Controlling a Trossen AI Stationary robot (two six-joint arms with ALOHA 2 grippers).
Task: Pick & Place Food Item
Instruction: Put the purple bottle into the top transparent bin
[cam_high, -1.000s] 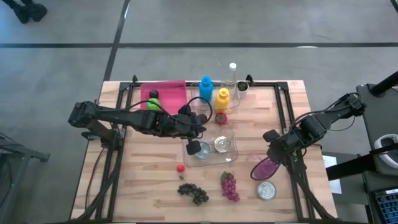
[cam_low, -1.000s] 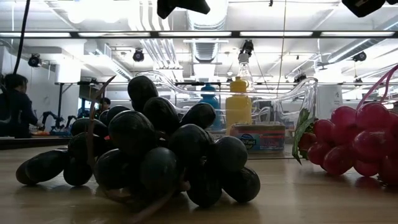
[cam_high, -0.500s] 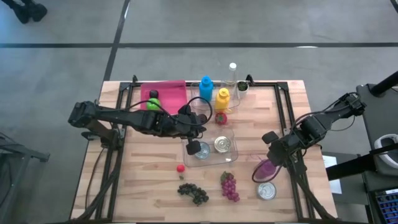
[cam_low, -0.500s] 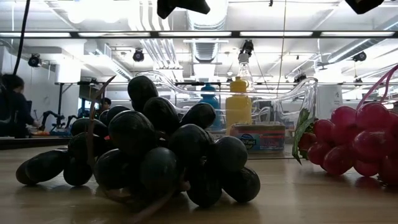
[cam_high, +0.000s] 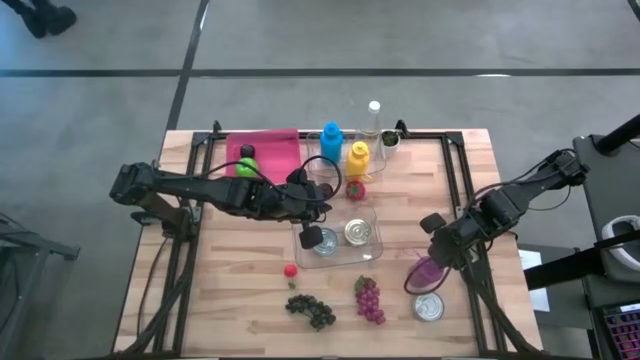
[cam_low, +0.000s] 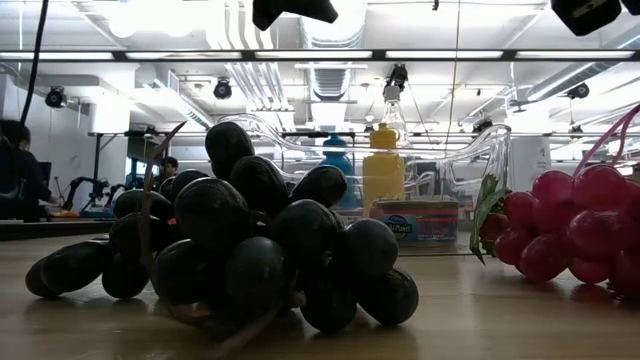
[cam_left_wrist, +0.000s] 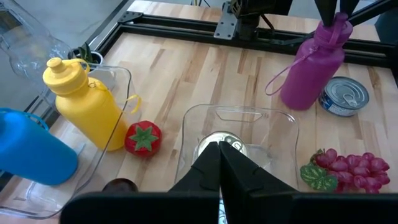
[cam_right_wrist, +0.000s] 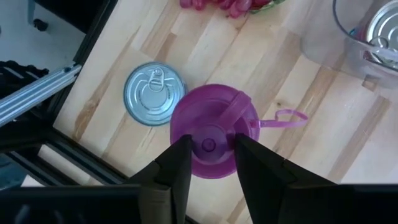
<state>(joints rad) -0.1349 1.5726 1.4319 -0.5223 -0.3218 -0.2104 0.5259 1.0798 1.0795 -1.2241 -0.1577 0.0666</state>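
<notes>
We see the wooden surface (cam_high: 240, 290) from above, with both arms over it. The left tool (cam_high: 312, 237) hangs over the left part of the clear plastic container (cam_high: 372, 247) in the middle of the surface. In the left wrist view its two fingers (cam_left_wrist: 211, 163) meet at their tips with nothing between them, so this tool is clenched and empty. Inside the container there is a silver can (cam_high: 357, 233).

The right tool (cam_high: 436, 245) is at the right side of the surface, directly above the purple bottle (cam_high: 428, 270). In the right wrist view its fingers (cam_right_wrist: 180, 158) stand apart on both sides of the bottle cap, and they grip it, so this tool is holding the bottle. A second silver can (cam_high: 430, 306) lies just near of the bottle.

The food items are on the near part of the surface. The dark grapes (cam_high: 311, 310) lie left of the red grapes (cam_high: 370, 299), and a small red berry (cam_high: 290, 269) lies a little farther and to the left. A toy strawberry (cam_high: 355, 189) lies on the far side of the container, just near of the yellow bottle (cam_high: 358, 158). Beside this one stand a blue bottle (cam_high: 331, 142) and a clear bottle (cam_high: 373, 117). A pink cloth (cam_high: 272, 152) with a green object (cam_high: 244, 166) on it lies at the far left.
</notes>
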